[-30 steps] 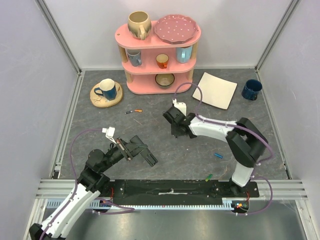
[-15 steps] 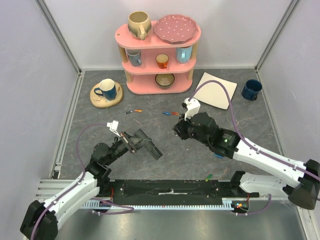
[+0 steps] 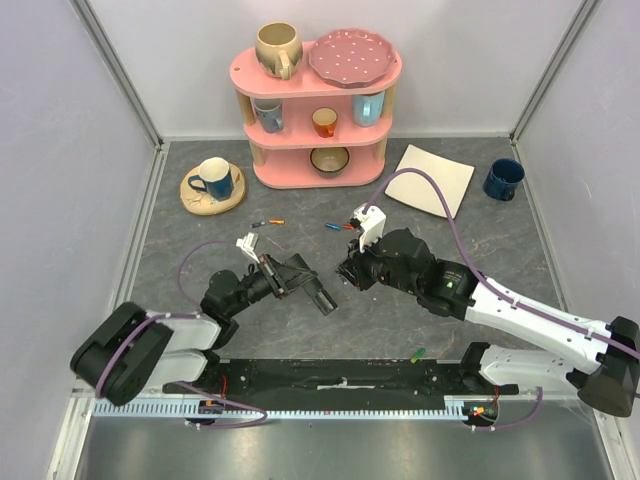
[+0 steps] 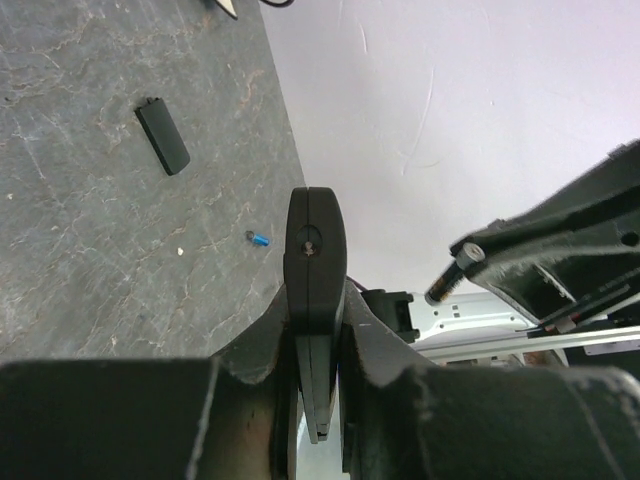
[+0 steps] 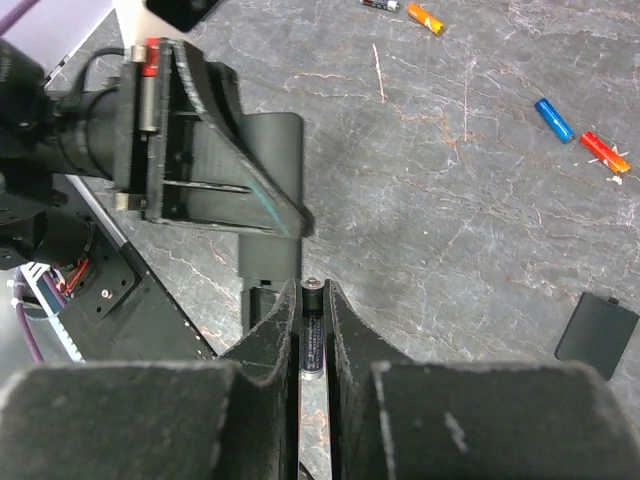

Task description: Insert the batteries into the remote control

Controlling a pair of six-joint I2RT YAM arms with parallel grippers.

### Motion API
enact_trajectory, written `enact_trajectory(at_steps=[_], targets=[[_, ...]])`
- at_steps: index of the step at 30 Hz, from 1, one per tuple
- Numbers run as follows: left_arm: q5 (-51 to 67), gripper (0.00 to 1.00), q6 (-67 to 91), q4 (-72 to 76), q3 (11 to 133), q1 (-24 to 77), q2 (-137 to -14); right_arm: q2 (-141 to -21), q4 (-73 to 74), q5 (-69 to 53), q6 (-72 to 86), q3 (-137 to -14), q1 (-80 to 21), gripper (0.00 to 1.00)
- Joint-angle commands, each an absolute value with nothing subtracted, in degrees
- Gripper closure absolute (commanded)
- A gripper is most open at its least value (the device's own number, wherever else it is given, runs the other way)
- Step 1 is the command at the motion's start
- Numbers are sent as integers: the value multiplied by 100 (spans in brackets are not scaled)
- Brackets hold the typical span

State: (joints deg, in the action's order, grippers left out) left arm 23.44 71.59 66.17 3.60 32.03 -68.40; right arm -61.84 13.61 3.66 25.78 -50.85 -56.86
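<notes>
Slim black remote control (image 3: 318,295), clamped tight in the left gripper (image 3: 296,277)
Long axis slants near-right; right gripper (image 3: 349,272) is pinching a dark battery (image 5: 312,342).

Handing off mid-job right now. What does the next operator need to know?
Left gripper: shut on the remote.
Right gripper: shut on a battery, its tip close to the remote's end.
Cover is off, lying on the table.
Loose: blue battery beside red battery, orange battery farther off, green battery near the bases.
Done: remote and one battery in hand.
Left: seat it, then the rest. How many are loaded can't be seen.
</notes>
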Motion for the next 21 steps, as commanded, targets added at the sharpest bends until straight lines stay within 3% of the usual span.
enact_trajectory(at_steps=[1, 7, 21], targets=[[2724, 98, 7680, 8813, 790, 3234, -7645, -6144, 1028, 220, 2417, -5221, -5730, 100], [2830, 98, 7963, 9536, 1151, 3234, -8402, -6144, 853, 325, 2531, -5098, -5739, 100], [2628, 98, 7691, 9536, 1187, 3252, -8113, -6214, 167, 642, 2804, -4588, -6047, 100]])
